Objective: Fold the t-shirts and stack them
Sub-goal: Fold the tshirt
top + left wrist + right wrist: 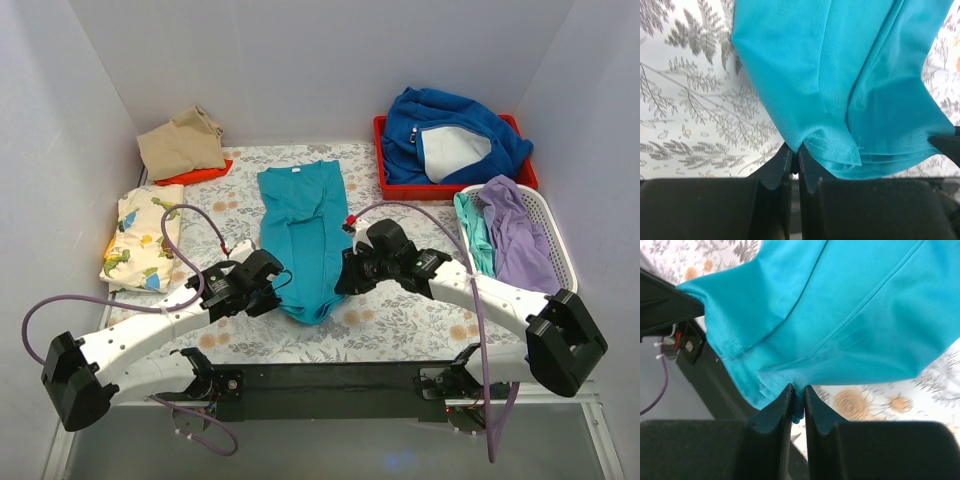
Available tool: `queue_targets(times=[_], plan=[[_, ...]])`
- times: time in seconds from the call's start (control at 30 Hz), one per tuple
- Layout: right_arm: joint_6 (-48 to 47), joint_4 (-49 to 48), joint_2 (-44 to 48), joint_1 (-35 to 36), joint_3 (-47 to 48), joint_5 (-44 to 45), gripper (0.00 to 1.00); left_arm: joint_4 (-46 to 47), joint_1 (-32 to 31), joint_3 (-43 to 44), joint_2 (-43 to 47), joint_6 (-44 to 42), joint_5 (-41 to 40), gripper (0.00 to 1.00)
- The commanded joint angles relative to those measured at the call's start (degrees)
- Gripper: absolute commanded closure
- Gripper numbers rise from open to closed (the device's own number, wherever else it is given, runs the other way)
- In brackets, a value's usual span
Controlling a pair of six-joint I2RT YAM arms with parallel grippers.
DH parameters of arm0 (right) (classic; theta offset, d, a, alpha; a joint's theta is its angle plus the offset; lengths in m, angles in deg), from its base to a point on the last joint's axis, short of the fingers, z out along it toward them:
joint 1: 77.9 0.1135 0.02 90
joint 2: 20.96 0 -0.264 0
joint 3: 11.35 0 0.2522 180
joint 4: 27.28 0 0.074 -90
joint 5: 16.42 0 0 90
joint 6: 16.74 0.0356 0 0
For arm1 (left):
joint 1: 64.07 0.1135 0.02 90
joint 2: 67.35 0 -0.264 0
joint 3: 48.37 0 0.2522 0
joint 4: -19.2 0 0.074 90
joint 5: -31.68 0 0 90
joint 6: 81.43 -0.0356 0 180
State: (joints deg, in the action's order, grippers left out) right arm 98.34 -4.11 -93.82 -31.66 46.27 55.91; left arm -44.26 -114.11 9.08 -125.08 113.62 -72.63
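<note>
A teal t-shirt (305,225) lies folded lengthwise in the middle of the flower-print cloth. My left gripper (280,287) is shut on its near left hem corner (810,142). My right gripper (340,280) is shut on its near right hem corner (785,377). Both lift the hem a little off the cloth. A tan shirt (182,142) lies on an orange one (200,174) at the back left. A cream dinosaur-print shirt (142,238) lies folded at the left. Lavender (518,230) and mint (474,232) shirts lie in a white basket (553,226).
A thick royal-blue fleece (450,135) with pale lining fills a red tray (385,180) at the back right. White walls close in the left, back and right. A black bar (330,385) runs along the near edge between the arm bases.
</note>
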Motion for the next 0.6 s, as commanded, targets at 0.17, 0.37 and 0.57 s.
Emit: queue_targets(times=[0.17, 0.37, 0.57], plan=[[-8.4, 1.3, -8.2, -5.5, 9.5, 0.7, 0.8, 7.1, 11.1, 4.9, -6.2, -11.3, -5.4, 1.0], [-10.9, 1.3, -15.8, -10.4, 16.6, -2.5, 0.8, 16.5, 18.4, 5.6, -11.8, -19.8, -1.0, 1.0], [-12.5, 1.3, -24.1, -14.7, 23.9, -6.7, 0.82, 22.8, 21.7, 11.1, -24.2, -24.3, 2.1, 1.0]])
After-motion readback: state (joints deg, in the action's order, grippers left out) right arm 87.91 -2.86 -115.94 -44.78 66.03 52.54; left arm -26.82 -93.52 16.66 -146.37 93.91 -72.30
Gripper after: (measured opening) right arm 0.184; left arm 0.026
